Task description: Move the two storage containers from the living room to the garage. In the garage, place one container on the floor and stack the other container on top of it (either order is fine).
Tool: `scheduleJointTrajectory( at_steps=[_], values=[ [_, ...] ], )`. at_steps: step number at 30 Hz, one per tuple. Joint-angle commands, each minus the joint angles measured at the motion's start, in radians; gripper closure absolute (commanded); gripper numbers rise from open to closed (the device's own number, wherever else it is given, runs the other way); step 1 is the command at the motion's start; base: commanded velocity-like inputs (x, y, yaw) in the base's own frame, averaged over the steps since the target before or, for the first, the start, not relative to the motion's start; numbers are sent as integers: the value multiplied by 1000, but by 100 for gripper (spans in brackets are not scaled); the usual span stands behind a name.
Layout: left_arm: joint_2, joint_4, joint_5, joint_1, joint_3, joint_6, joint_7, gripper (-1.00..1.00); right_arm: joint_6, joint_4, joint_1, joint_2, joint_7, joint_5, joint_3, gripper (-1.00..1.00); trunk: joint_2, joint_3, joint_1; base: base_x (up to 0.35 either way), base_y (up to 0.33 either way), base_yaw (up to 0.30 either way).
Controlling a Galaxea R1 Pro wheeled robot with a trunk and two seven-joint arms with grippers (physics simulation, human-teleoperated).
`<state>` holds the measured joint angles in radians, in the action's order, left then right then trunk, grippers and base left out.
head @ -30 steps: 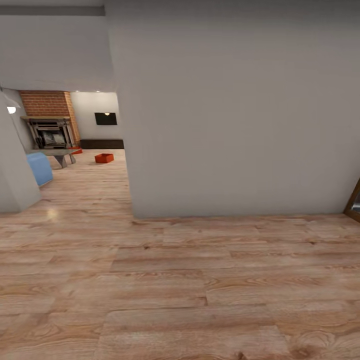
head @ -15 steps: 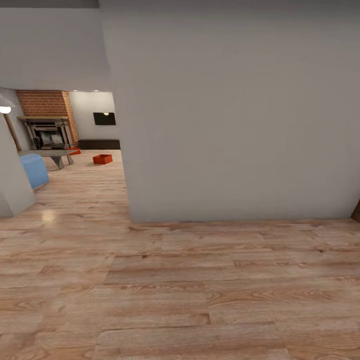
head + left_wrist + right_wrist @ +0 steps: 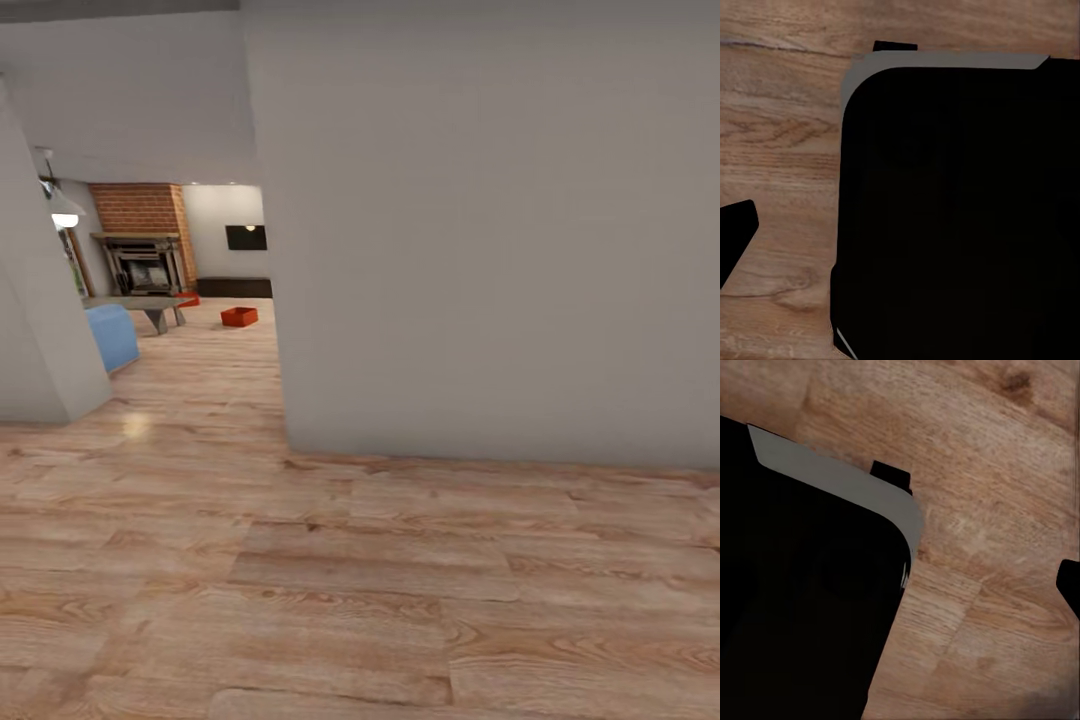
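Far down hall past grey wall (image 3: pixel 480 250), storage container (image 3: pixel 239 316) on living-rm floor looks rigid, light; I'd grip opposite rims w/ both claws, claw state unclear.

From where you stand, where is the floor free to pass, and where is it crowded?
The wood floor ahead is bare up to the grey wall. A free lane runs between that wall's corner and the left wall. It gets crowded further in: blue sofa, low table, two storage containers before the fireplace.
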<state>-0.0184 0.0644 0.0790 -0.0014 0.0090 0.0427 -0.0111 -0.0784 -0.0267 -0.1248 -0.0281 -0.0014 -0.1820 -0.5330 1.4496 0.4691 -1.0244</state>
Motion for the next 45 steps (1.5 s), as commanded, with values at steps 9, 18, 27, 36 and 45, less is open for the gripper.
scheduleJointTrajectory(
  at_steps=[9,18,27,36,45],
  values=[
    [0,0,8,0,0,2,-1,-100,-6,-2,-1,0,0,-10,-9,-100,0,1,-1,322,0,271],
    [0,0,8,0,0,2,-1,-100,-6,-2,-1,1,0,-9,-9,-100,0,1,-1,322,0,271],
    [0,0,8,0,0,2,-1,-100,-6,-2,-1,2,0,-7,-9,-100,0,1,-1,322,0,271],
    [0,0,8,0,0,2,-1,-100,-6,-2,-1,2,0,-7,-9,-100,0,1,-1,322,0,271],
    [0,1,8,0,0,2,-1,-100,-6,-2,-1,2,0,-7,-9,-100,0,1,-1,322,0,271]
  ],
)
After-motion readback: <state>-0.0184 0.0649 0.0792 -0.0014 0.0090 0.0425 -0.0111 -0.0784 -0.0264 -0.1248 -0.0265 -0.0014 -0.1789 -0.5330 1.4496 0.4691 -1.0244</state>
